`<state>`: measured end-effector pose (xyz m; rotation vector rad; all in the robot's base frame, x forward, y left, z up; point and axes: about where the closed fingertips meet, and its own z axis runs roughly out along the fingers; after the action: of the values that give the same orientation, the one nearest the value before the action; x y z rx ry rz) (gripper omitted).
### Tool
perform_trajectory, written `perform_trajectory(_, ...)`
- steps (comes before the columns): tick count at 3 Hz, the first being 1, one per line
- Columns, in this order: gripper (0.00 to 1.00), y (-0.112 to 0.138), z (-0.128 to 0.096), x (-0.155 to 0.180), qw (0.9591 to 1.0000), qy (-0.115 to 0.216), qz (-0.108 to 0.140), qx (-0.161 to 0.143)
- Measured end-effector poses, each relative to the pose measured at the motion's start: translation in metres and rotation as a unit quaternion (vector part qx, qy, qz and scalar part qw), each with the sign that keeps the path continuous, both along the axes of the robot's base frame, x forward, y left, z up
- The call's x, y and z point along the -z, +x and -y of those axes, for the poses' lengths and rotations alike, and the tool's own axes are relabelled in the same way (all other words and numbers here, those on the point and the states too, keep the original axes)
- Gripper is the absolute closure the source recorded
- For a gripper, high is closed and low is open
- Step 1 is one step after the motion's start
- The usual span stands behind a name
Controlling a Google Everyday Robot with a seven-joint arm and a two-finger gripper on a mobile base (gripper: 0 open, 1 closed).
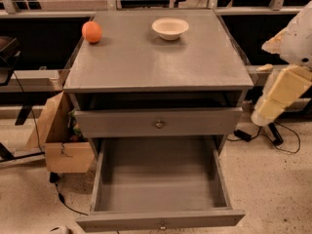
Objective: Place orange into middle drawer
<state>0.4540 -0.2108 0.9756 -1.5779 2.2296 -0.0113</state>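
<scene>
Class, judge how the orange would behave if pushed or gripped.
The orange is round and sits near the left edge of the flat cabinet top, so a push could roll it off. Its smooth skin may slip. The gripper hangs right of that top.

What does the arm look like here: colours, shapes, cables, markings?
The arm at the right edge has smooth cream-white shells: a rounded white joint above a blocky link with a rounded end. No markings or cables are visible on it. The gripper is not in view.
</scene>
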Motion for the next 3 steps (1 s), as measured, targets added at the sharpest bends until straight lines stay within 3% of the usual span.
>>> perform_trajectory(1, 0.0, 0.052, -0.033, 0.005, 0.9931, 0.105, 0.017, 0.05)
perform_trajectory(2, 0.0, 0.127, -0.077, -0.008, 0.9759, 0.192, 0.052, 0.09)
perform_trajectory(3, 0.0, 0.208, -0.119, -0.03, 0.9575, 0.247, 0.075, 0.128)
